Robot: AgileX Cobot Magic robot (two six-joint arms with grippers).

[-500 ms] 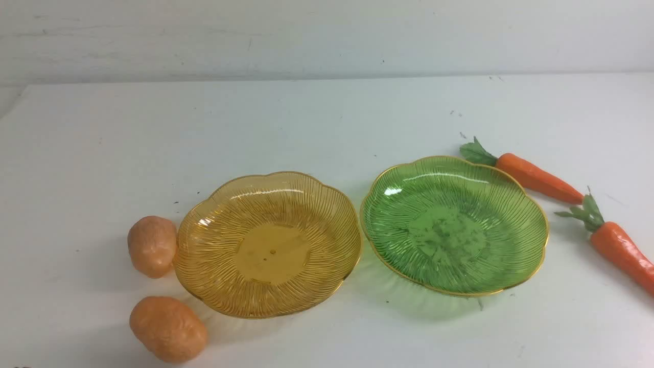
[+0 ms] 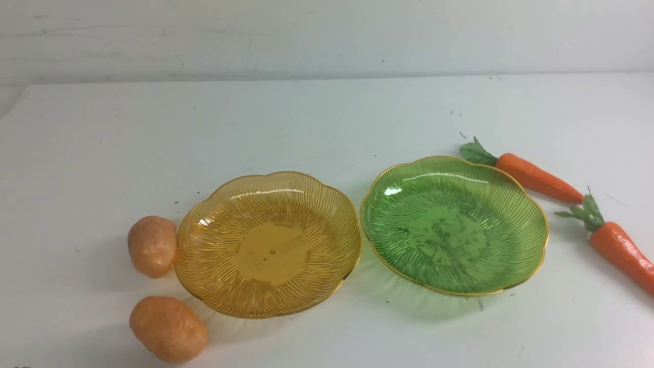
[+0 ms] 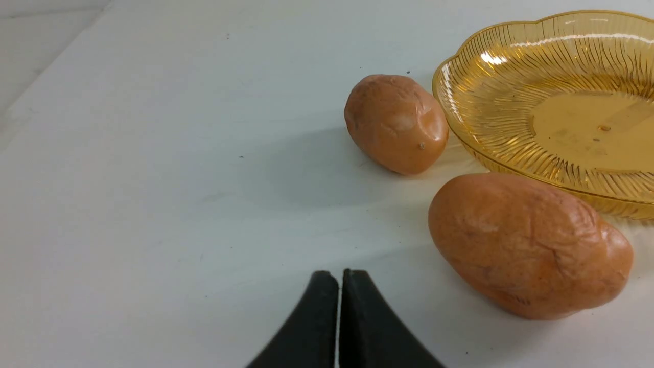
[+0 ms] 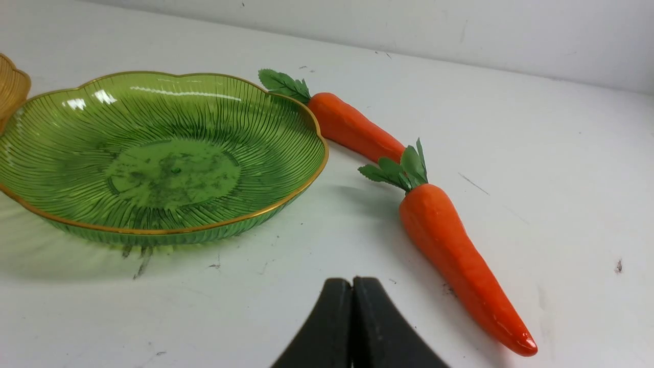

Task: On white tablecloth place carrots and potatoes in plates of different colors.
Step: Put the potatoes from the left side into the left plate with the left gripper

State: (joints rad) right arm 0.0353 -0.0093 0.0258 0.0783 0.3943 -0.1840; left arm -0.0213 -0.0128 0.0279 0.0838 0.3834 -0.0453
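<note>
On the white tablecloth (image 2: 306, 117) an amber-yellow plate (image 2: 268, 244) and a green plate (image 2: 453, 225) stand side by side, both empty. Two potatoes lie left of the amber plate: the far one (image 2: 152, 246) and the near one (image 2: 168, 328). Two carrots lie right of the green plate: the far one (image 2: 531, 176) and the near one (image 2: 621, 248). My left gripper (image 3: 340, 276) is shut and empty, short of the near potato (image 3: 529, 245). My right gripper (image 4: 352, 283) is shut and empty, beside the near carrot (image 4: 454, 250). Neither gripper shows in the front view.
A pale wall (image 2: 327, 36) rises behind the table's far edge. The tablecloth's left edge (image 2: 15, 107) slants at the far left. Small dark specks dot the cloth.
</note>
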